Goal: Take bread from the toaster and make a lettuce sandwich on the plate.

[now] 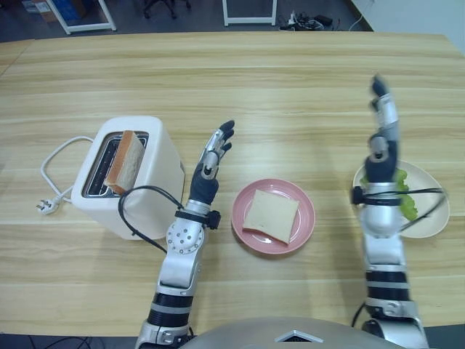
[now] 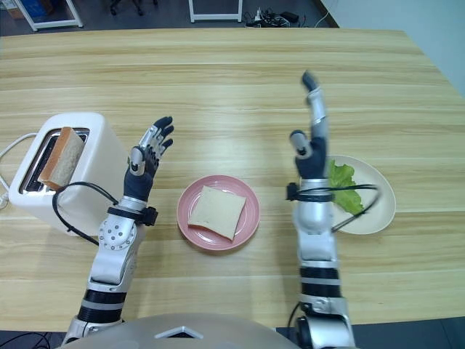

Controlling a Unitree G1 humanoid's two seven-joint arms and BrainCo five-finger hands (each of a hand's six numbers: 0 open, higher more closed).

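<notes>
Sitting nearest on the wooden table (image 1: 290, 80), the pink plate (image 1: 308, 211) is carrying one slice of bread (image 1: 271, 215), which is lying flat at its middle. Just left of the pink plate, the left hand (image 1: 209, 169) is hovering between it and the toaster (image 1: 161, 171), its fingers stretched out and slightly apart, gripping nothing. Well to the right of the pink plate, the right hand (image 1: 381, 142) is standing upright over a cream dish (image 1: 436, 218), its fingers straight and close together, pointing away and holding nothing. Lettuce (image 2: 347, 190) is lying in that cream dish, partly hidden behind the right wrist. Left of the pink plate, the white toaster is standing on the table, and a second slice (image 1: 125, 163) is poking up out of its slot, leaning at a tilt. A white cord (image 1: 54, 156) is trailing from the toaster's side away from the pink plate, ending in a plug (image 1: 47, 206) on the wood.
</notes>
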